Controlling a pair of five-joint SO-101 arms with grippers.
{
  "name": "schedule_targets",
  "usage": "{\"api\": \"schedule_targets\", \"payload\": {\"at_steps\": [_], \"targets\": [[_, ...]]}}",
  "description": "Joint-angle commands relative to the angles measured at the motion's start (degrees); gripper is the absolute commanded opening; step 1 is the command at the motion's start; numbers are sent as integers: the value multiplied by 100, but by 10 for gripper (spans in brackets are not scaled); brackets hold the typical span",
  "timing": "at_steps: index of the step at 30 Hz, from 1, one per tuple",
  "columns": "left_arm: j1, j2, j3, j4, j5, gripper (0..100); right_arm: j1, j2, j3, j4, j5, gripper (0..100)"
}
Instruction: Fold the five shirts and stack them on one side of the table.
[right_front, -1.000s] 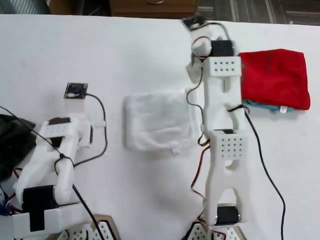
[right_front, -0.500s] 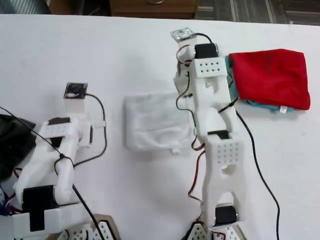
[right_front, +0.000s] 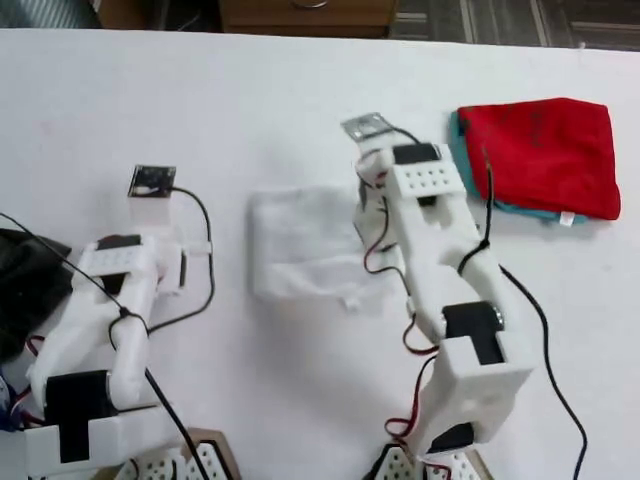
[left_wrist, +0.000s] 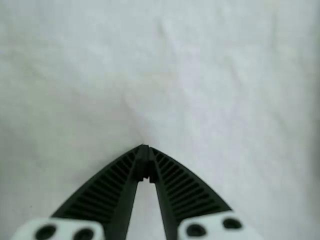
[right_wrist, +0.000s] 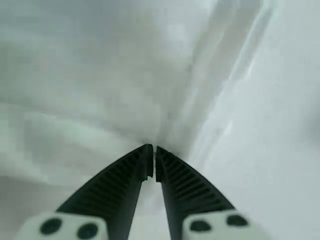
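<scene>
- The folded white cloth shirt (right_front: 300, 240) lies flat near the middle of the white table (right_front: 200, 100), its long side running left to right.
- The right gripper (right_wrist: 151, 161) is low over that shirt's right edge, right at a fold in the cloth. Its black ribbed jaws are pressed together with only a hairline between the tips, and whether any cloth is caught there cannot be told.
- The white right arm (right_front: 440, 260) reaches from the near edge of the table toward the far side and leans left, its wrist covering the white shirt's right end.
- Farther right and toward the far side lies a folded red cloth shirt (right_front: 545, 150). It rests on a folded teal cloth shirt (right_front: 462, 145), which peeks out along its left and near edges. This stack is apart from the white shirt.
- The left gripper (left_wrist: 144, 161) hangs over bare table well left of the white shirt, its jaws closed tip to tip on nothing.
- The white left arm (right_front: 110, 300) sits bent at the near left.
- A black heap (right_front: 25, 290) lies at the table's left edge just beside that arm. What it is cannot be made out.
</scene>
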Motion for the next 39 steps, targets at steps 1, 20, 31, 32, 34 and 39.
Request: {"api": "schedule_targets", "payload": {"at_steps": [1, 20, 31, 32, 34, 39], "targets": [[-18, -220, -22, -70, -26, 25, 453, -391, 501, -576, 158, 18], [-18, -220, -22, -79, -26, 25, -22, -1297, -554, 303, -422, 236], [-18, -220, -22, -79, -26, 25, -101, 321, -651, -31, -615, 385], [-18, -220, -22, -79, -26, 25, -92, 479, -730, -40, -615, 385], [-18, -220, -22, -79, -26, 25, -101, 778, -941, -13, -615, 385], [-18, -220, -22, -79, -26, 25, -136, 1631, -1538, 180, -615, 385]]}}
